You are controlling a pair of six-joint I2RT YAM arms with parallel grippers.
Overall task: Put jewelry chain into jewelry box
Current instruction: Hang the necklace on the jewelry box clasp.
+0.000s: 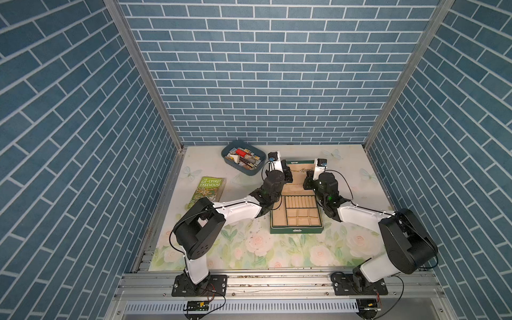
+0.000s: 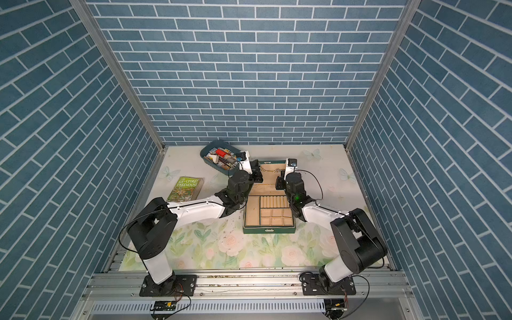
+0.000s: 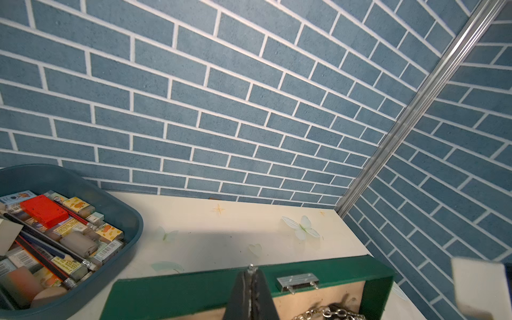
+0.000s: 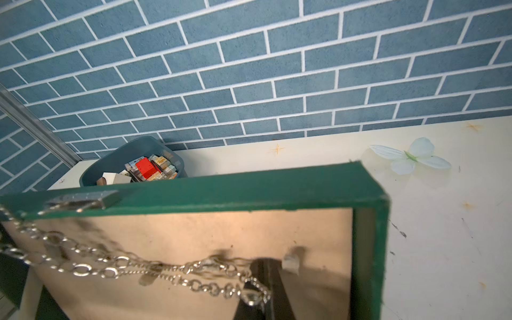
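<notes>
Both top views showed you the jewelry box (image 1: 297, 219) lying open on the floral worktop (image 1: 257, 249), its lid raised toward the back wall and its beige velvet tray split into a row of ring rolls and several square compartments. The jewelry chain (image 2: 273, 171) hung stretched across the inside of the lid, strung between your two arms. In the right wrist view you had the right pincer (image 4: 264, 300) closed tight on one end of the chain, near the clasp, and the pale metal links ran in a double strand across the lining. In the left wrist view the left pincer (image 3: 251, 282) was pressed together too, sitting right at the lid's green edge; links showed just beside it, but you could not tell from that view whether it truly gripped them.

The lid's rim and its small silver latch plate (image 3: 297, 282) stood directly behind the chain, so the raised lid was the closest obstacle. The blue-grey bin (image 1: 243, 162), a rounded plastic tub full of erasers, pencils and a red block, sat just beside the left arm at the back. A green paperback book (image 1: 207, 191) lay flat well off to the left.
</notes>
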